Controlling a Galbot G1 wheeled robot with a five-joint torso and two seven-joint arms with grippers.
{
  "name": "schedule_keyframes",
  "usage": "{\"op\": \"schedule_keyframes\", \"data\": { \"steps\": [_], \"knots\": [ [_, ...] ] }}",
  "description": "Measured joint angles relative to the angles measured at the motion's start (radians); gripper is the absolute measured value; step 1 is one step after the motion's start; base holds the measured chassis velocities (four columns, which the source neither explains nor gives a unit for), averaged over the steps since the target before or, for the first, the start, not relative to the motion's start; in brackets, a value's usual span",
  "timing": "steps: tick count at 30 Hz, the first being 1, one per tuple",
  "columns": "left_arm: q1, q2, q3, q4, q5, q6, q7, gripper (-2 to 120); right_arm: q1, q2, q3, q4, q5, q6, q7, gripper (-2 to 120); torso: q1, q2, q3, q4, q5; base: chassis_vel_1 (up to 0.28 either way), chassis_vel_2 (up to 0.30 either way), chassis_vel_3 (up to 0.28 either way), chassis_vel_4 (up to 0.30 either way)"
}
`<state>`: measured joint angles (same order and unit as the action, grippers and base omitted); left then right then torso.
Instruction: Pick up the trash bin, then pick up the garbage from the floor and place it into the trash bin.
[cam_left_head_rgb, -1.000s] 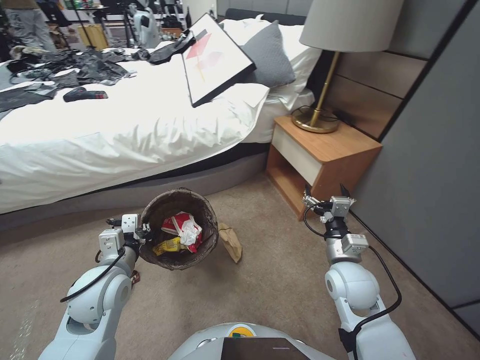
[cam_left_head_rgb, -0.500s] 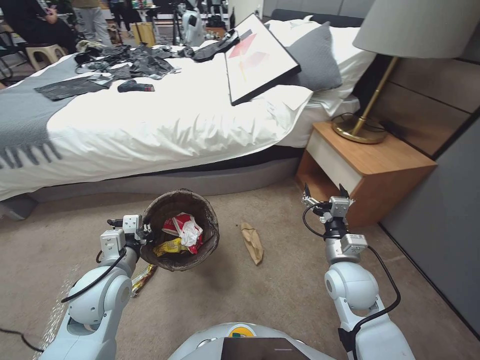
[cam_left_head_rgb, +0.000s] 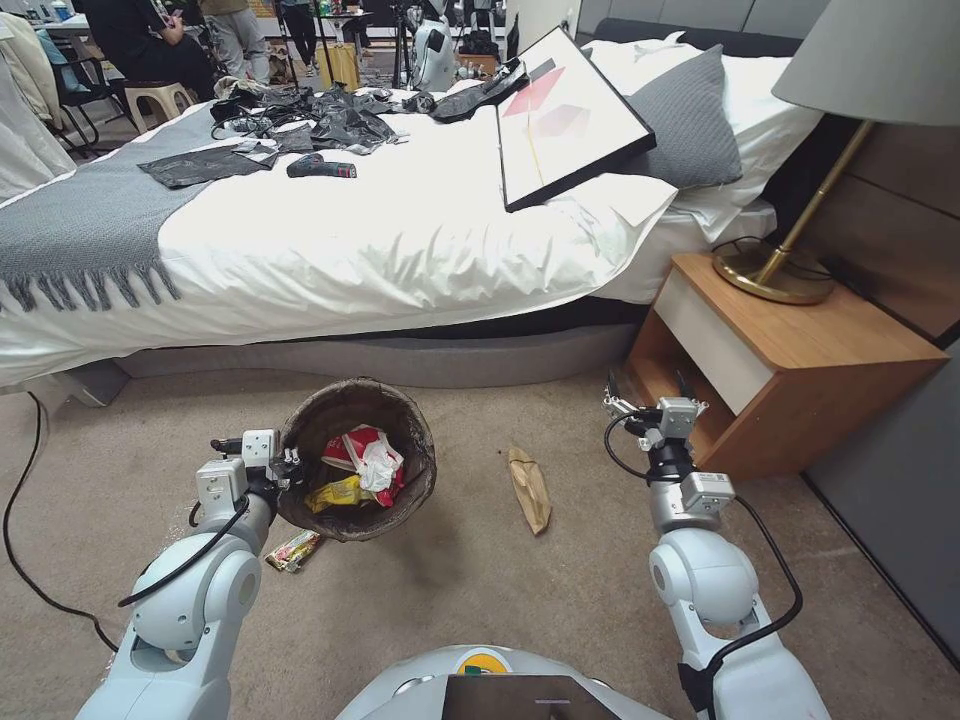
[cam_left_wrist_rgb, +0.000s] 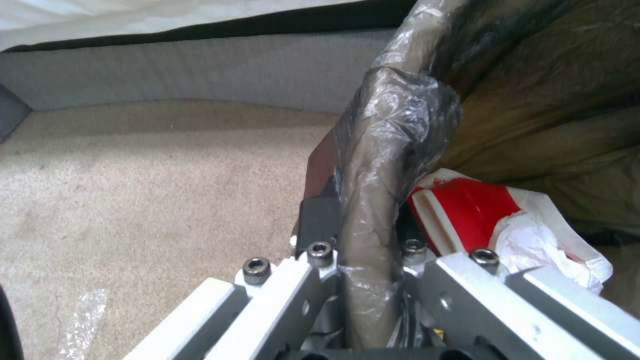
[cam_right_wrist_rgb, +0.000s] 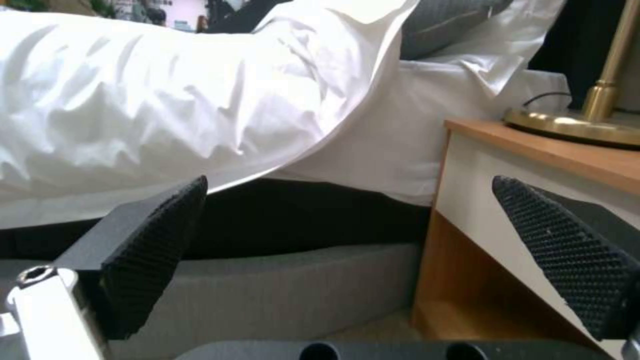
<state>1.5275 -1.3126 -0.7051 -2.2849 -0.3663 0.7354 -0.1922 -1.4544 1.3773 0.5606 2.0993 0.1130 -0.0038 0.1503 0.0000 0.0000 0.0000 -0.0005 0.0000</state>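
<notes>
Holding the trash bin (cam_left_head_rgb: 357, 460) by its bagged rim, the left tool (cam_left_wrist_rgb: 363, 260) is closed on it above the carpet. Red and yellow wrappers (cam_left_head_rgb: 362, 465) lie inside. A brown wrapper (cam_left_head_rgb: 530, 488) lies on open floor between both arms, another wrapper (cam_left_head_rgb: 293, 551) just beside the bin. The right tool (cam_left_head_rgb: 648, 392) stands wide open and empty, near the nightstand (cam_left_head_rgb: 800, 370). The bed (cam_left_head_rgb: 350, 240) closes the front.

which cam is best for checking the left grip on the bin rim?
Left wrist view: the left gripper is clamped on the trash bin rim, close up. Head view shows the whole bin held up, grip small. Right wrist view faces the bed.
</notes>
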Motion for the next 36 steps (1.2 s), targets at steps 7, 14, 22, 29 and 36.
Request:
{"op": "schedule_keyframes", "data": {
  "steps": [7,14,22,29,36],
  "knots": [
    [0.003,-0.006,0.01,0.003,0.013,0.0,0.004,0,0.059,-0.097,-0.056,0.001,0.088,-0.158,0.043,100,0.0,0.0,0.0,0.0001,0.0,0.0,0.0,0.0,0.0],
    [0.009,-0.009,0.014,0.003,0.023,0.0,0.006,0,0.347,-0.331,-0.238,-0.121,0.455,-0.429,0.173,100,0.0,0.0,0.0,0.0007,0.0,0.0,0.0,0.0,0.0],
    [0.016,-0.017,0.012,0.002,0.032,0.0,0.017,0,0.576,-0.365,-0.435,-0.31,0.633,-0.487,0.207,100,0.0,0.0,0.0,0.0005,0.0,0.0,0.0,0.0,0.0],
    [0.015,-0.021,0.015,0.004,0.034,0.0,0.018,0,0.722,-0.262,-0.581,-0.515,0.711,-0.504,0.227,100,0.0,0.0,0.0,0.0004,-0.0001,0.0,0.0,0.0,0.0],
    [0.012,-0.016,0.012,0.009,0.033,0.0,0.018,0,0.759,-0.164,-0.679,-0.656,0.669,-0.5,0.214,100,0.0,0.0,0.0,0.0004,-0.0002,0.0,0.0,0.0,0.0]
  ]
}}
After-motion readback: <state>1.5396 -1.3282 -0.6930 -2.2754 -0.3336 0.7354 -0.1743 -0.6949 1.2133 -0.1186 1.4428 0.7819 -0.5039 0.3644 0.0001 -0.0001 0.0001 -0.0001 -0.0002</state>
